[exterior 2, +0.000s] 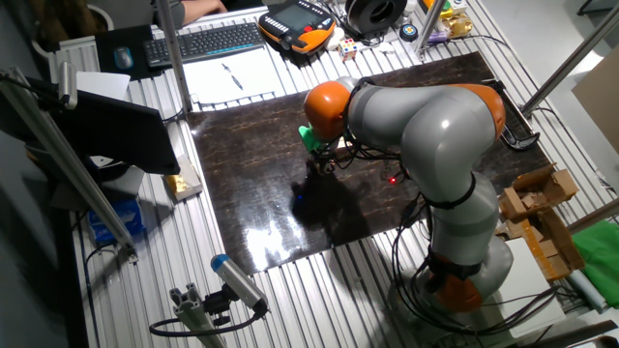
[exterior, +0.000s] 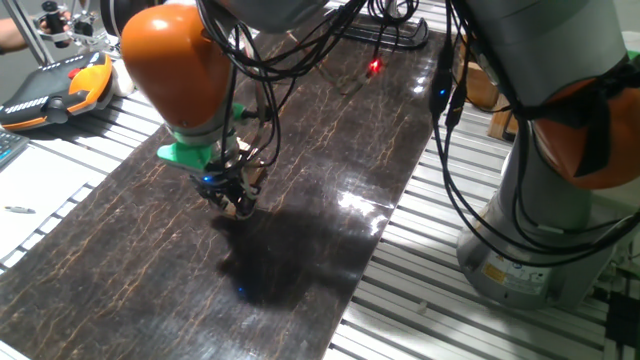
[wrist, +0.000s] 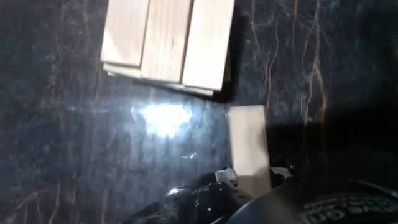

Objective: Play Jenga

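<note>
The Jenga stack (wrist: 166, 43) of pale wooden blocks stands on the dark mat (wrist: 74, 143), with three blocks side by side on top. In the hand view it lies at the upper middle. My gripper (wrist: 252, 177) is just in front of it, low over the mat. It is open around a single Jenga block (wrist: 247, 140), which points toward the stack's right corner and stays a little apart from it. In one fixed view the gripper (exterior: 238, 205) hangs low over the mat (exterior: 300, 150) and hides the stack. It also shows in the other fixed view (exterior 2: 319, 162).
An orange teach pendant (exterior: 60, 85) lies beyond the mat's far left corner. A keyboard (exterior 2: 203, 41) and paper with a pen (exterior 2: 232, 75) are behind the mat. The arm's base (exterior: 540, 230) stands to the right. Wooden pieces (exterior 2: 537, 208) lie near it.
</note>
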Robot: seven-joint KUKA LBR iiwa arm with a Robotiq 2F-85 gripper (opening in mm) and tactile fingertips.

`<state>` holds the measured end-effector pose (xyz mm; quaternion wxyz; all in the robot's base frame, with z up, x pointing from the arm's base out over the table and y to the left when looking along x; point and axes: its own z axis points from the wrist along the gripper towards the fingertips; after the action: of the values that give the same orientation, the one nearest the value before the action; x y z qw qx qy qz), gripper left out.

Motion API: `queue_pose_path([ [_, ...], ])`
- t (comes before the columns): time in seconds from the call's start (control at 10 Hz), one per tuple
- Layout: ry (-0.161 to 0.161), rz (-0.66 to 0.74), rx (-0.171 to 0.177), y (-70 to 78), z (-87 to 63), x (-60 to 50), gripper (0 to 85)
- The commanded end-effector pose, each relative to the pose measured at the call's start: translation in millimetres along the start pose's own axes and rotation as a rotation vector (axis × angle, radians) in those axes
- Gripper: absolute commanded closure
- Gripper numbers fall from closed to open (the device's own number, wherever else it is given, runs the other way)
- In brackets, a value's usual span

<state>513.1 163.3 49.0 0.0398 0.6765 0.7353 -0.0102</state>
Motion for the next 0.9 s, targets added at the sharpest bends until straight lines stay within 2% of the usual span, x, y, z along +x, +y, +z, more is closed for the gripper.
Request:
queue_pose_path([
  [0.0, 0.0, 0.0, 0.0, 0.3, -1.5, 2.3, 49.3],
  [0.2, 0.002, -0.015, -0.002, 2.0, -8.4, 9.1, 48.3],
  [0.4, 0.011, -0.087, -0.011, 2.6, -18.6, 10.8, 48.0],
  [0.5, 0.021, -0.151, -0.022, 2.3, -24.9, 11.1, 49.3],
  [0.7, 0.012, -0.254, -0.009, 2.6, -31.1, 11.9, 52.7],
  [0.8, 0.019, -0.314, -0.013, 2.5, -32.7, 13.5, 56.3],
])
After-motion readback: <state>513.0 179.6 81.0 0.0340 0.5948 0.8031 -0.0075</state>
